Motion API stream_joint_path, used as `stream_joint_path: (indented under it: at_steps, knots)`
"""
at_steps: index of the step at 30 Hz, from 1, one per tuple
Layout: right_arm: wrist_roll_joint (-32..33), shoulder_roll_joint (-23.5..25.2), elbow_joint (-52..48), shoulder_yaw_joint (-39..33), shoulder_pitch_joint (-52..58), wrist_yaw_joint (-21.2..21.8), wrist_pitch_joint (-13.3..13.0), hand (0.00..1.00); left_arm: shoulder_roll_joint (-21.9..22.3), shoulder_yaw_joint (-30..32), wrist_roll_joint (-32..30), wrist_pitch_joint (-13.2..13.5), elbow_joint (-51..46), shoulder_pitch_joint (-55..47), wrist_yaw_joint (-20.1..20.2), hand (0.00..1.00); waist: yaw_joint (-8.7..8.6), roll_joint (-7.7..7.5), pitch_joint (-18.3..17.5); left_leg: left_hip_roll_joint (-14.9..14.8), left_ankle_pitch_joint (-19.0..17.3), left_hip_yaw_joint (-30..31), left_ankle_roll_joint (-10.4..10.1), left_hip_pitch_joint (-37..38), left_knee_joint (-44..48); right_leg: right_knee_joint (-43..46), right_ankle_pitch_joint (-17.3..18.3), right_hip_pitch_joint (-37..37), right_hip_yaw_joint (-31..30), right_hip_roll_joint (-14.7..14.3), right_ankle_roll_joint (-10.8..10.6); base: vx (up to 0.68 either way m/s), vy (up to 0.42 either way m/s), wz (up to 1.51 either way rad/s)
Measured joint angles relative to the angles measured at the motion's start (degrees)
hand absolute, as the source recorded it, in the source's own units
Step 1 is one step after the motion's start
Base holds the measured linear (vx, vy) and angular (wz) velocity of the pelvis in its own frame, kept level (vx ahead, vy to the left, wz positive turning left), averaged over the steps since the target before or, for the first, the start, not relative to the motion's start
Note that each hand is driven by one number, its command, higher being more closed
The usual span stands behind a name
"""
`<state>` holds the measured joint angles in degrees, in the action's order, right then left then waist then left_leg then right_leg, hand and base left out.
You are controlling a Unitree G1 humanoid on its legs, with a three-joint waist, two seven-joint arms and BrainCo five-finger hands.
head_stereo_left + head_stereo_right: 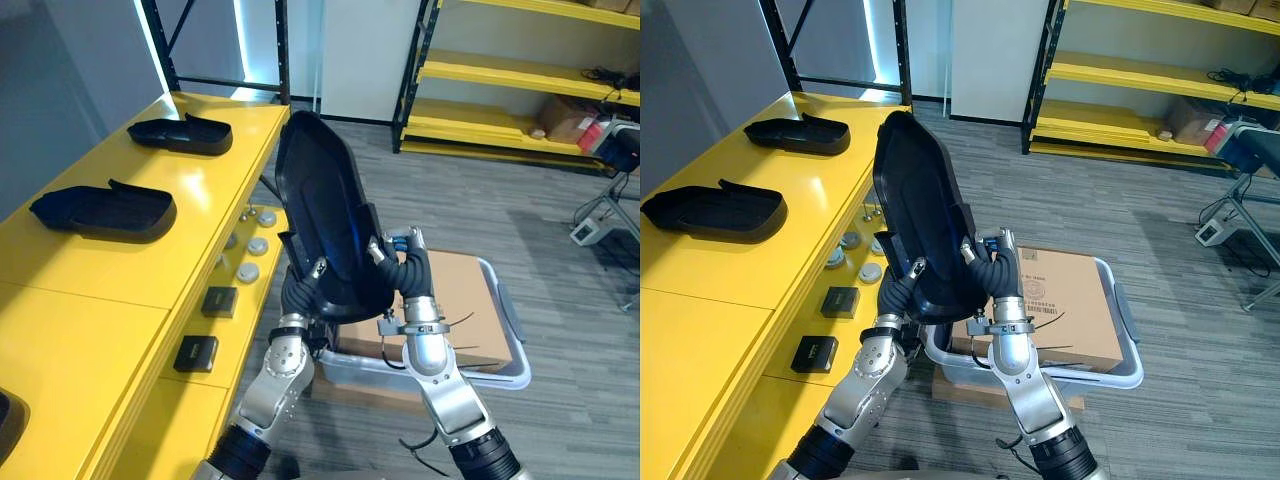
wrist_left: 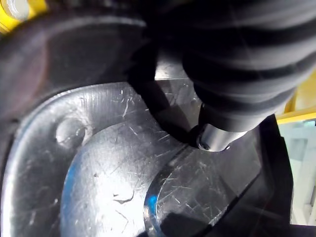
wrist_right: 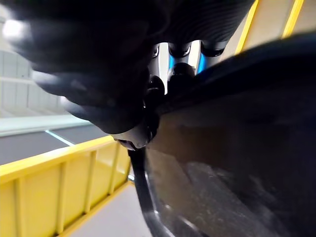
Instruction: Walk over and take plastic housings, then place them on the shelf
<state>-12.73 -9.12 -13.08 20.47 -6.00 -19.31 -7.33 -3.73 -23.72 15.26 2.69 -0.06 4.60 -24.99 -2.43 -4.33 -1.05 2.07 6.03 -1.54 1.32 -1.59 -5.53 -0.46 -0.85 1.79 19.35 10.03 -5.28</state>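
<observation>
I hold a large black plastic housing (image 1: 325, 200) upright in front of me, beside the yellow shelf (image 1: 120, 290). My left hand (image 1: 300, 292) grips its lower left edge and my right hand (image 1: 398, 268) grips its lower right edge, fingers curled onto the rim. Up close, the left wrist view has a finger (image 2: 217, 133) pressed on the glossy shell (image 2: 98, 173). In the right wrist view, fingers (image 3: 140, 131) clamp the dark edge (image 3: 237, 148). Three more black housings lie flat on the shelf top, the nearest only partly in view.
A cardboard box (image 1: 462, 295) sits in a grey tote (image 1: 500, 375) on the floor just right of my arms. Small round parts (image 1: 248, 245) and black boxes (image 1: 219, 301) lie on the shelf's lower level. Yellow racks (image 1: 500, 75) stand at the back right.
</observation>
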Motion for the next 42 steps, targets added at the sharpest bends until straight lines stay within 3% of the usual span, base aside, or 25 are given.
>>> stream_joint_path:
  at_steps: [5,8,9,13,15,17,22,24,29,33,37,40,41,42]
  knots:
    - [5.5,-5.8,-6.9,-3.1,-3.0,5.0,-3.1,0.0,0.1,1.9,-5.2,0.0,-3.8,0.0,1.5,1.0,0.0,0.01,0.0,0.0,0.0,0.0,0.0,0.2,0.0,0.2,0.0,0.0,0.0,0.0,0.0,0.0,0.0,0.0]
    - [9.5,-6.5,-11.1,-11.6,-5.6,5.9,-6.1,0.0,0.2,3.2,-7.9,0.1,-5.3,-0.3,2.7,1.0,-0.03,0.03,0.0,0.0,0.0,-0.1,0.0,0.5,0.0,0.3,0.1,0.0,-0.1,0.0,0.1,0.0,0.0,0.0]
    - [11.9,-6.2,-11.9,-18.5,-6.5,5.6,-7.8,0.0,0.3,4.2,-9.2,0.1,-6.4,-1.4,2.7,1.0,-0.24,0.03,0.0,0.0,0.0,-0.2,0.0,0.6,-0.1,0.3,0.1,0.0,-0.2,0.0,0.1,0.0,0.0,0.0]
    - [19.1,-3.4,-12.3,-37.0,-5.1,1.8,-10.7,0.0,0.6,8.6,-9.5,0.4,-9.9,-6.5,2.5,1.0,-1.3,0.21,0.0,0.0,0.0,-0.2,0.0,0.5,-0.4,0.3,0.2,0.0,0.0,0.0,0.0,0.0,0.0,0.0]
    - [22.7,-2.1,-9.9,-43.1,-2.4,-0.2,-12.6,0.0,1.0,10.9,-9.5,0.4,-11.2,-8.5,2.4,1.0,-1.78,0.36,-0.1,-0.1,0.0,-0.1,0.0,0.5,-0.4,0.2,0.2,0.0,0.0,0.0,0.0,0.0,0.0,0.0]
    - [25.9,-1.6,-5.4,-47.3,1.5,-2.2,-12.9,0.0,1.5,12.9,-9.5,0.5,-12.3,-9.8,2.4,1.0,-1.9,0.61,-0.1,-0.1,0.0,-0.1,0.0,0.5,-0.3,0.2,0.2,0.0,0.3,0.0,0.0,0.0,0.0,0.0]
    - [26.9,-1.5,16.9,-49.4,11.1,-2.6,-9.4,0.0,1.5,16.2,-9.5,2.8,-17.7,-14.5,2.4,1.0,-3.07,1.91,-0.3,-0.1,-0.3,0.0,-0.3,0.2,-0.4,-0.1,0.2,-0.1,0.5,0.0,0.0,0.0,0.0,0.0]
    - [29.8,-1.5,31.4,-50.4,13.6,0.0,-6.3,0.0,1.8,16.9,-9.6,4.3,-19.3,-15.8,2.6,1.0,-3.01,2.9,-0.1,-0.1,-0.7,0.5,-0.6,-0.2,-0.4,-0.3,0.2,0.0,0.8,0.0,-0.1,0.0,0.0,0.09]
    - [32.4,0.2,56.3,-50.2,16.4,7.4,-2.0,0.0,2.0,17.1,-9.5,5.4,-20.5,-18.3,5.1,1.0,-2.55,3.83,0.2,-0.2,-0.6,1.7,-0.6,-0.3,0.0,-0.7,0.0,0.9,1.9,-0.3,-0.4,0.03,-0.007,0.11]
    - [31.2,3.5,66.3,-48.3,18.8,12.1,0.3,0.0,2.2,16.5,-9.3,5.4,-21.9,-20.8,7.6,1.0,-1.44,3.65,0.7,-0.3,-1.0,2.3,-0.7,0.4,-0.1,-0.5,1.0,2.4,2.5,-0.5,-0.1,0.02,-0.016,0.08]
    - [29.6,5.7,69.0,-42.6,19.5,13.3,1.5,0.0,2.6,16.2,-9.3,5.4,-24.5,-23.5,8.8,1.0,-0.29,2.94,2.2,-0.1,-1.0,5.3,-0.9,0.3,0.0,1.8,3.0,3.1,5.3,-0.2,-0.7,0.0,-0.018,0.42]
    - [27.8,7.7,68.2,-37.8,18.8,13.4,1.3,0.0,3.3,13.8,-9.3,5.4,-25.8,-23.6,8.8,1.0,1.37,2.51,4.8,1.8,-1.3,11.7,-0.5,-5.4,4.0,5.6,5.2,3.2,15.5,1.2,-1.2,-0.03,-0.026,1.54]
    - [27.8,8.0,67.9,-37.4,18.8,13.4,1.2,0.0,3.5,13.6,-9.3,5.4,-26.2,-23.6,8.8,1.0,1.66,2.44,5.1,1.5,-1.9,10.1,0.4,-6.5,4.4,5.7,5.3,3.4,17.8,1.8,-1.3,-0.03,0.018,1.95]
    - [27.6,8.8,67.1,-37.2,17.8,13.4,1.2,0.0,4.0,13.1,-9.2,5.4,-27.2,-23.5,8.8,1.0,2.03,2.41,6.2,0.2,-3.2,3.8,2.2,-7.9,5.2,5.7,5.4,4.5,22.3,2.3,-1.4,-0.03,0.041,1.93]
